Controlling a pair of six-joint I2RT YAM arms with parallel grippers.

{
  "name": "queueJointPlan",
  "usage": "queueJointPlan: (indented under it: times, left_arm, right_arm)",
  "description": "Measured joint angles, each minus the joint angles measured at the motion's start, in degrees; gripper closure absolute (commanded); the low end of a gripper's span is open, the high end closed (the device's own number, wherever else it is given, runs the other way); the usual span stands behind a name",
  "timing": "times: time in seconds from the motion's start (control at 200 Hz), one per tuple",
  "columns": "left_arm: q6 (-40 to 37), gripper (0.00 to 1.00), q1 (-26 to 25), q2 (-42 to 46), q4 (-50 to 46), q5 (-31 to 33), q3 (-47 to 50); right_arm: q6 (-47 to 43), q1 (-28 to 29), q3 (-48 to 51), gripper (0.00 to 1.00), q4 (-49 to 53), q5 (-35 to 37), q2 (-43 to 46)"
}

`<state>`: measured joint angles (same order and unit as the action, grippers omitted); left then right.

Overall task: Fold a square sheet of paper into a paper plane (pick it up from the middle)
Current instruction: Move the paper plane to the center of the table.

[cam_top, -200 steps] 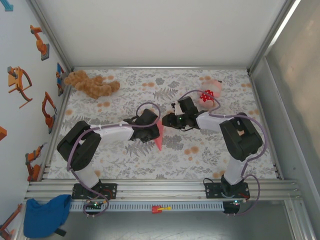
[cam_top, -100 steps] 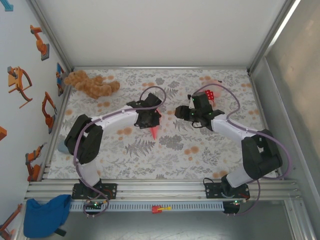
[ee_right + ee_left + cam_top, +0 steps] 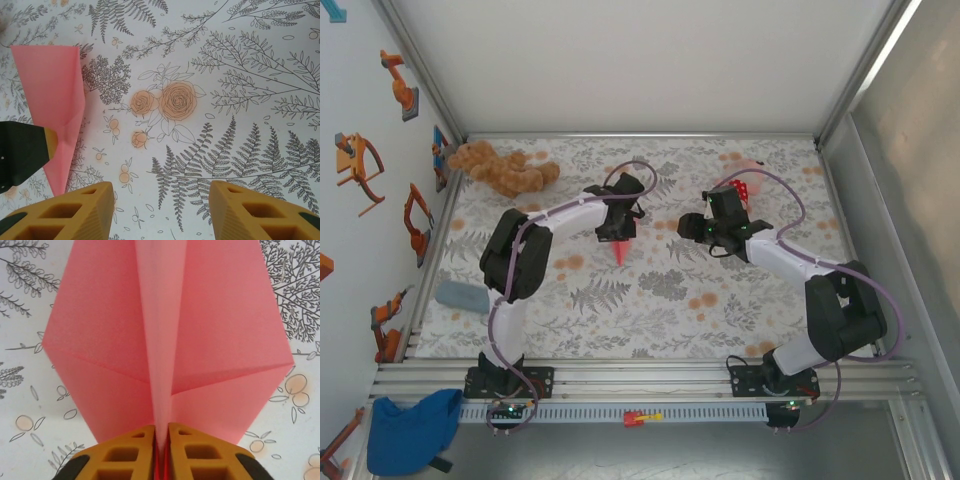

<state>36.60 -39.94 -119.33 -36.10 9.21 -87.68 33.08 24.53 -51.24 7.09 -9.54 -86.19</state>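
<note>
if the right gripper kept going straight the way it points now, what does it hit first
Probably the bare floral tablecloth: the right gripper, open, points at it with nothing between. The paper plane sits off to one side. Depth is unclear.

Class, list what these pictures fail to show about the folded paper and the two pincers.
- Left wrist view: the salmon-pink folded paper plane runs past the top edge, so its tip is cut off; the left pincer covers the gripped end.
- Right wrist view: the left pincer's dark body hides part of the paper.
- Top view: the folds are too small to read.
</note>
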Motion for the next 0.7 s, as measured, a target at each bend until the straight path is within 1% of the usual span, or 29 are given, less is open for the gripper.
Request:
queueJointPlan:
  times: [0.11,0.25,0.401,0.621,0.696]
  left_arm:
    - [-0.15,0.77,0.0,-1.07,-0.39,0.17,-0.52]
    - [-0.2,0.73,0.0,-2.01,-0.83,0.26,-0.63]
    - [-0.17,0.67,0.0,-2.69,-0.94,0.39,-1.36]
    - [-0.22,0.55,0.2,-4.33,-0.87,1.22,-3.72]
    - [-0.35,0.53,0.61,-5.05,-0.72,1.38,-4.72]
  right_arm:
    - [0.0,-0.09,0.0,0.48,0.0,0.0,0.0]
    - [0.0,-0.09,0.0,0.48,0.0,-0.02,0.0]
    - [0.0,-0.09,0.0,0.48,0.0,-0.09,0.0]
    - [0.0,-0.09,0.0,0.48,0.0,-0.22,-0.02]
    - [0.0,-0.09,0.0,0.48,0.0,-0.22,-0.11]
